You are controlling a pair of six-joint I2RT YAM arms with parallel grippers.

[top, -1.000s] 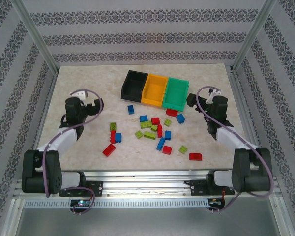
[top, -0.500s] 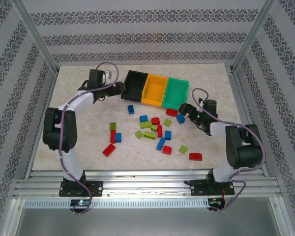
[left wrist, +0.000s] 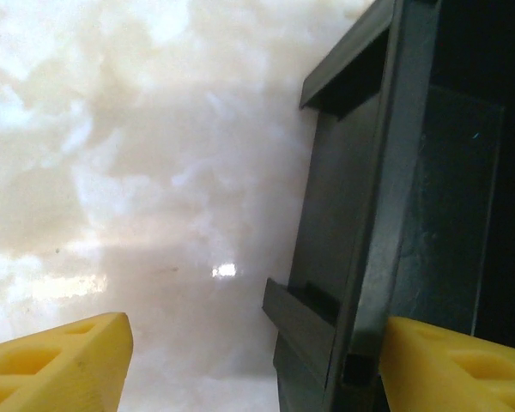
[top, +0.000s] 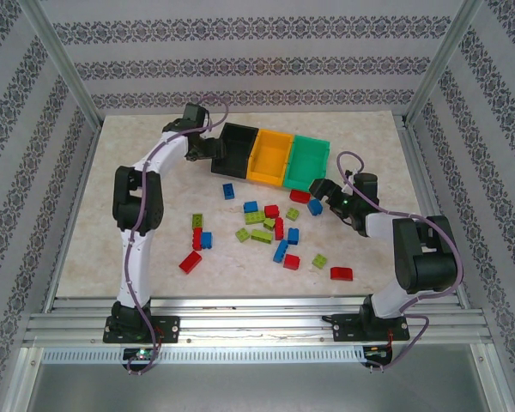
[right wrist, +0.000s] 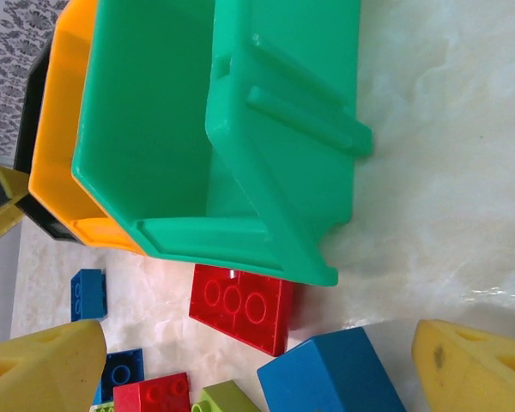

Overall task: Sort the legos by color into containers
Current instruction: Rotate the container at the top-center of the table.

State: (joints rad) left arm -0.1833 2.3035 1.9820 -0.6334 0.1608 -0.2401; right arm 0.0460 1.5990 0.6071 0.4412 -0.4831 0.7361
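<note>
The small blue plastic lego brick (right wrist: 330,378) lies right between the right hand (right wrist: 257,339)'s fingers (right wrist: 43,360). They are apart, holding nothing.

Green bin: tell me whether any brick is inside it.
No, the green bin is bare inside in the right wrist view, and the nearest red brick lies on the table outside its wall.

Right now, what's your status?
Left pincer open, straddling black bin wall. Right pincer open above blue brick, red brick beside green bin. Nothing gripped, nothing blocking.
</note>
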